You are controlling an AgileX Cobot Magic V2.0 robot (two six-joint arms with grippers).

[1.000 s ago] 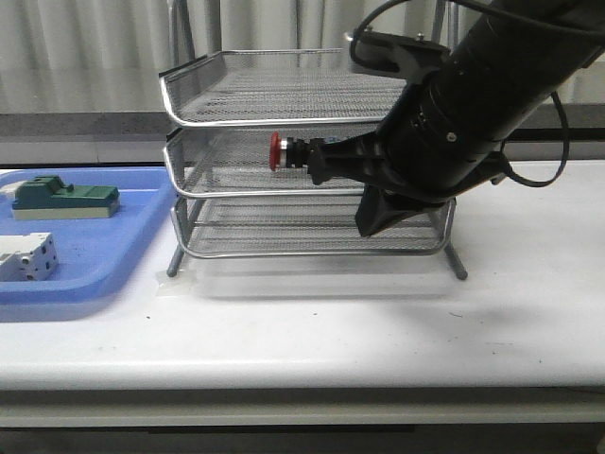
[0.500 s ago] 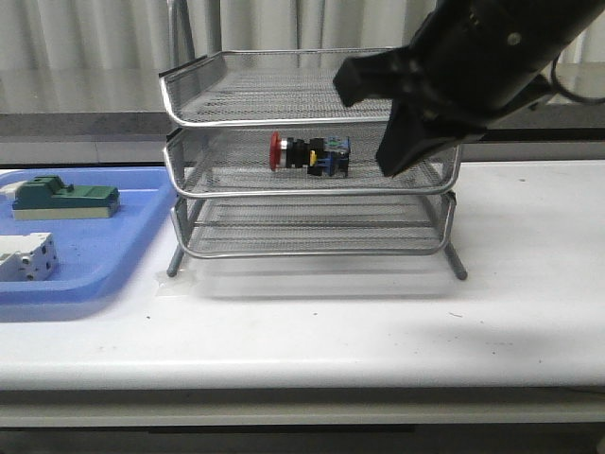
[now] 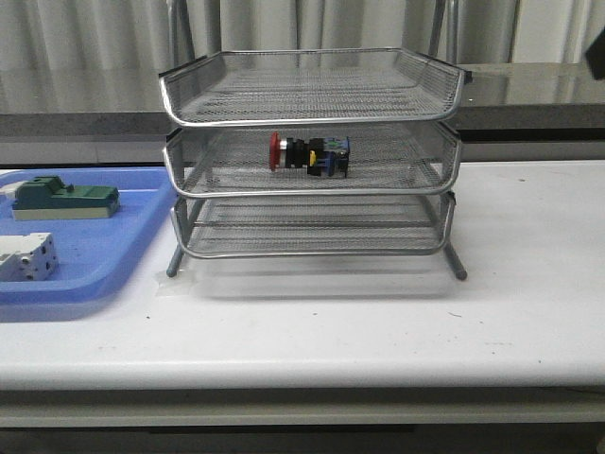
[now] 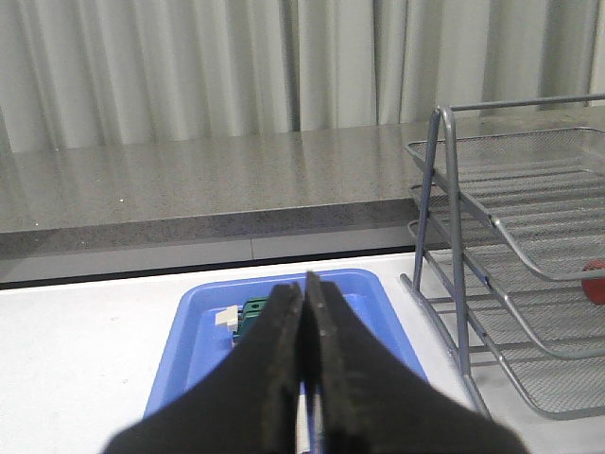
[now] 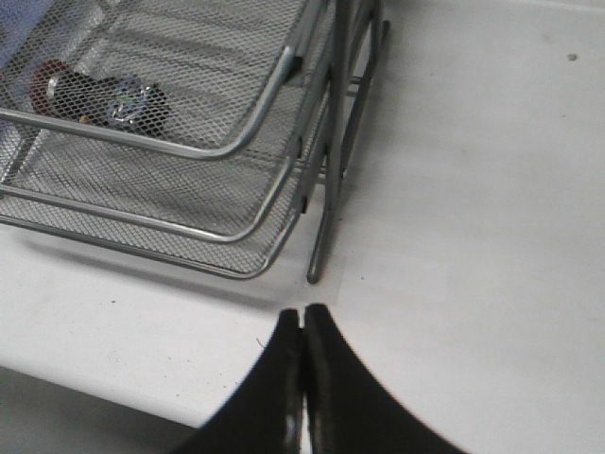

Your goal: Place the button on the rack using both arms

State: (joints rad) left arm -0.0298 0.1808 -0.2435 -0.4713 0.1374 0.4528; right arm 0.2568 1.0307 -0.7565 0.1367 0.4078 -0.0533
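The white tabletop (image 3: 378,331) carries everything in view. On it stands the large three-tier silver wire-mesh rack (image 3: 312,161), its metal frame resting on thin legs, with the trays stacked one above another. To the rack's left, just beside its leg, lies a flat blue plastic tray (image 3: 95,255), which holds a green block (image 3: 64,199) towards its back and a white block (image 3: 26,257) nearer the front edge, the two set apart from each other.

The small push-button switch with a red mushroom cap, silver collar and black body (image 3: 309,154) lies on its side in the middle tier of the rack, roughly central, cap pointing to the left and its yellow and blue rear parts to the right. Nothing touches it.

In the left wrist view, the black left tool (image 4: 304,293) has its two fingers pressed together with nothing between them, above the blue tray. In the right wrist view, the black right tool (image 5: 302,322) is likewise pressed together on nothing, over bare tabletop near the rack's leg, with the button visible through the mesh, well apart from it.
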